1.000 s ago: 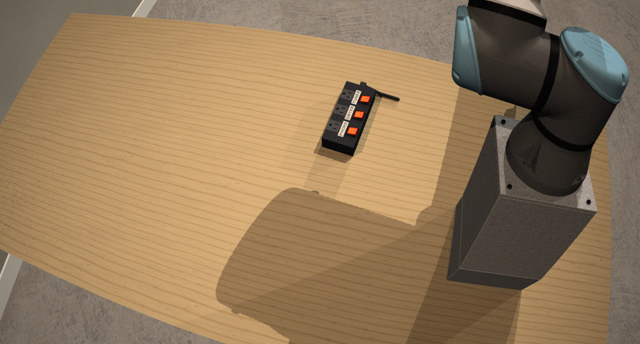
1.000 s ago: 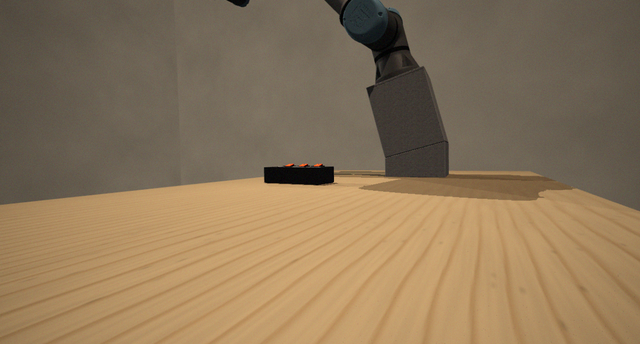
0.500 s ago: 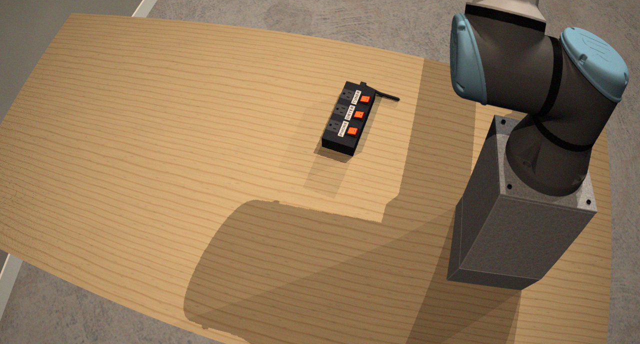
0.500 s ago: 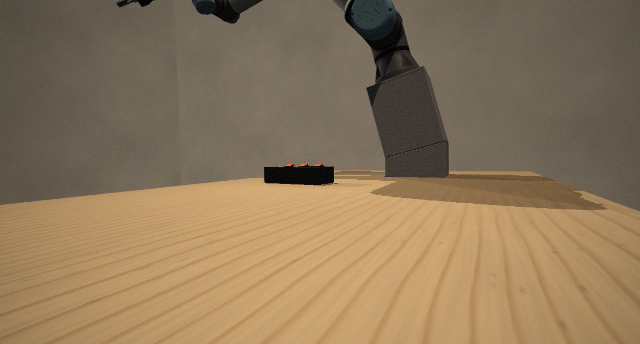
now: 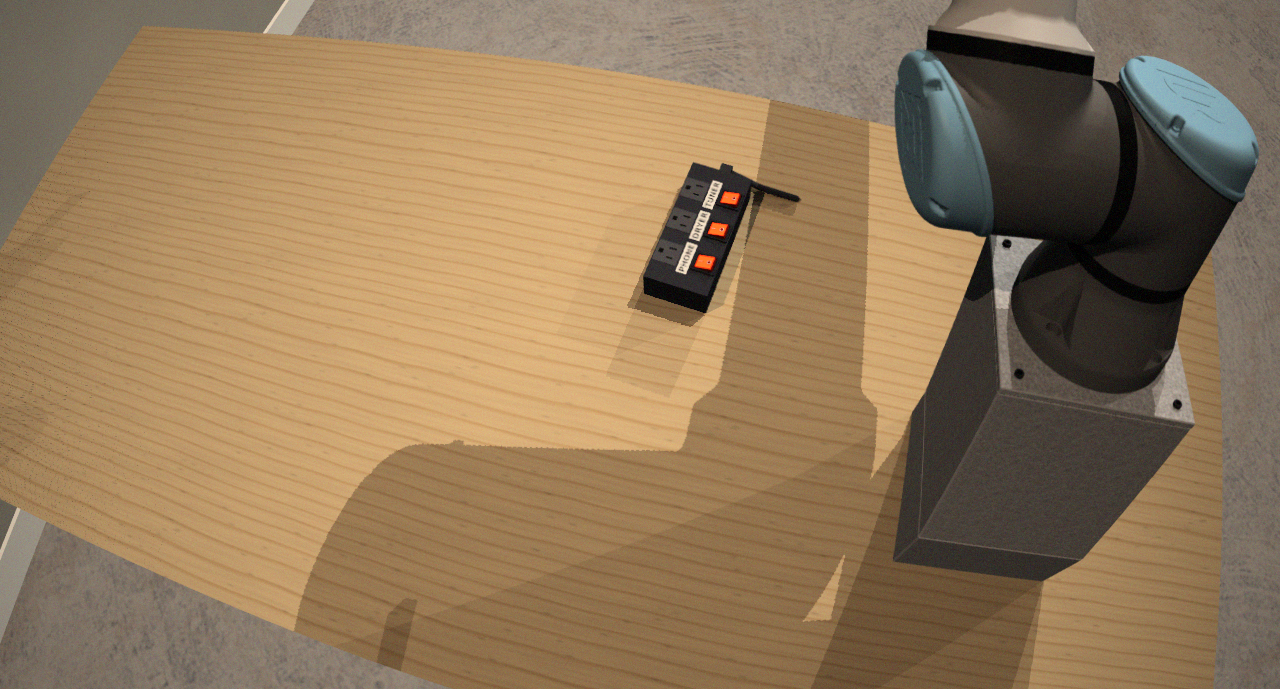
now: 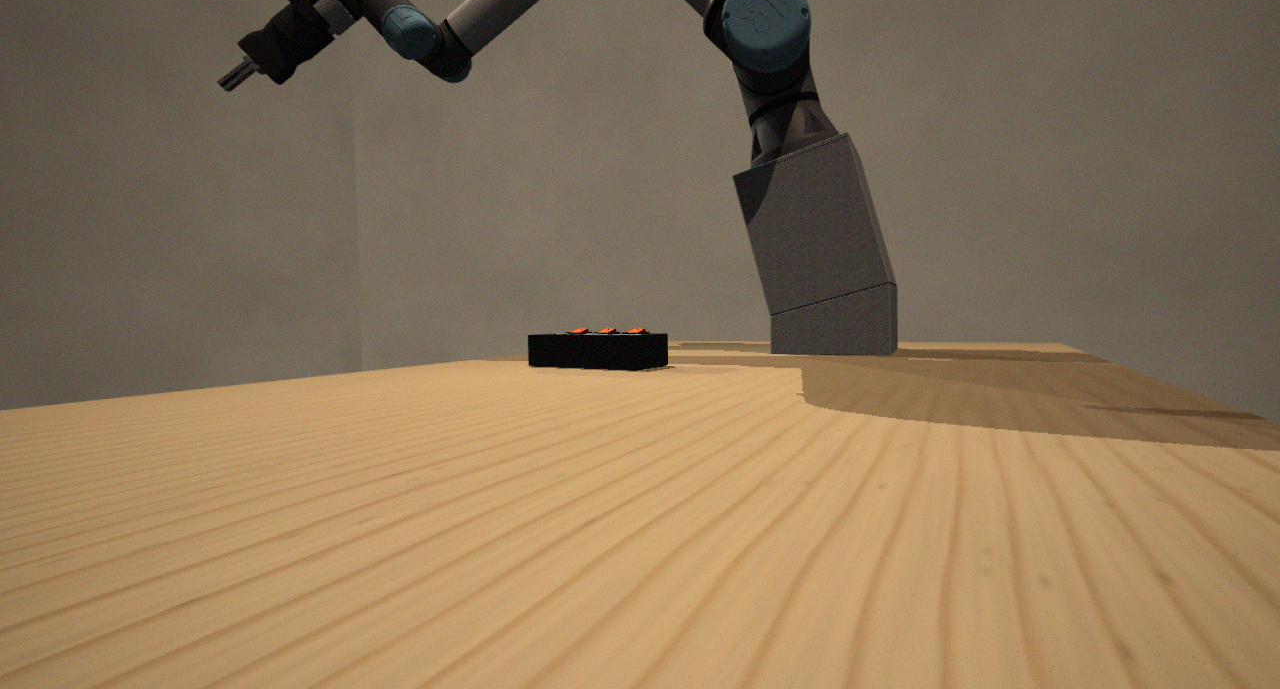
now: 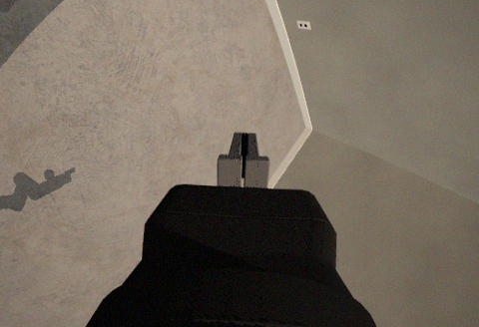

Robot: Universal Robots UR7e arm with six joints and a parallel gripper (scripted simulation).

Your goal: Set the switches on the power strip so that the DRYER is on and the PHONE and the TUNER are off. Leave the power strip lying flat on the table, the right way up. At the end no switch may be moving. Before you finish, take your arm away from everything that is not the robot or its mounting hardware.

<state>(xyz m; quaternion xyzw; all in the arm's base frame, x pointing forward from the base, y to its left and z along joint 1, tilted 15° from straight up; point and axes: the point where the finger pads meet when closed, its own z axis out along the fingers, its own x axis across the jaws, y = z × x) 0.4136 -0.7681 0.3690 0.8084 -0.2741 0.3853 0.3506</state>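
Note:
A black power strip (image 5: 693, 237) (image 6: 597, 350) lies flat on the wooden table (image 5: 313, 282) (image 6: 537, 524), the right way up. It has three orange rocker switches: TUNER (image 5: 731, 198) at the far end, DRYER (image 5: 716, 229) in the middle, PHONE (image 5: 705, 261) at the near end. I cannot tell their positions. My gripper (image 6: 225, 82) (image 7: 244, 147) is shut and empty. It hangs high in the air, far up and to the left of the strip in the exterior view. The wrist view shows only floor and wall.
The arm's grey base block (image 5: 1038, 443) (image 6: 819, 246) stands on the table to the right of the strip. A short black cord stub (image 5: 776, 194) sticks out from the strip's far end. The arm casts broad shadows over the table's right part.

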